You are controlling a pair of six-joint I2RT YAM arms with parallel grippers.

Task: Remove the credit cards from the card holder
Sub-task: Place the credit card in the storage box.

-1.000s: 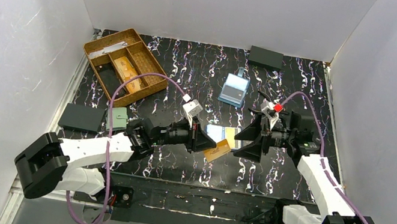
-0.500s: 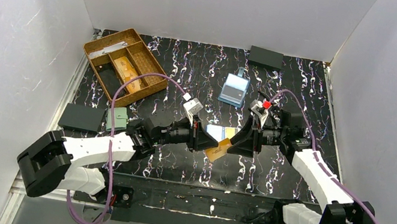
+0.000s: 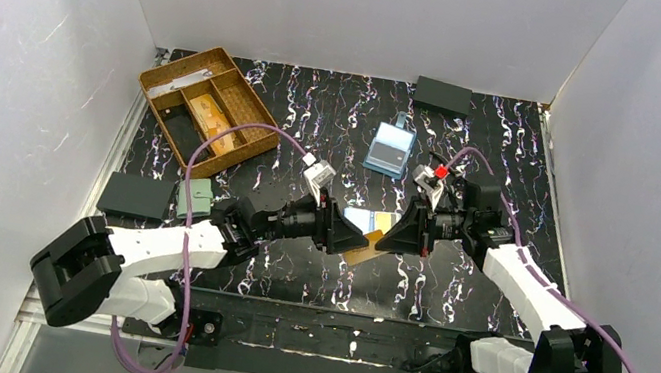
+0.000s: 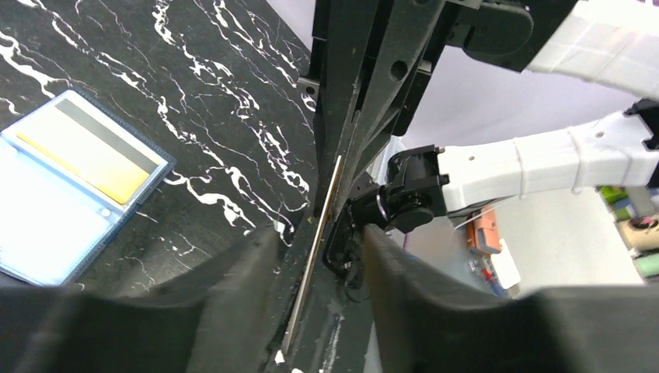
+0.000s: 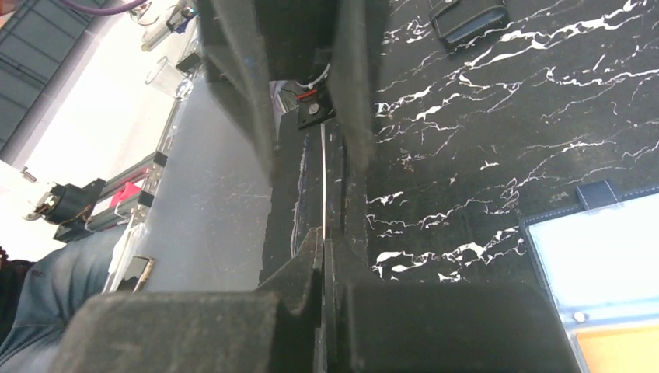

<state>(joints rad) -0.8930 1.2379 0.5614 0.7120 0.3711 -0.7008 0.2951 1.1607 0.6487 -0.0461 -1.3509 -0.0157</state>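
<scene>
At ten o'clock on the marbled black table (image 3: 290, 281) sits a wooden divided tray (image 3: 207, 110). At nine o'clock a flat black rectangle (image 3: 137, 197) lies with a sage-green pouch (image 3: 200, 197) just beside it. Near the table's centre the left gripper (image 3: 349, 235) reaches toward three o'clock. Its fingers (image 4: 233, 295) are spread apart on either side of an orange credit card (image 3: 369, 250); whether either pad touches the card cannot be told. In both wrist views the card shows edge-on as a thin pale line. The card holder (image 3: 364, 218) lies open on the table just at twelve o'clock of that card. It is light blue inside, with a second, yellow card (image 4: 85, 151) in one slot. From three o'clock the right gripper (image 3: 389, 237) meets the left, its fingers (image 5: 295, 272) pressed together on the orange card's edge. At one o'clock lie a light blue clear case (image 3: 391, 148) and, farther back, another black rectangle (image 3: 443, 96).
</scene>
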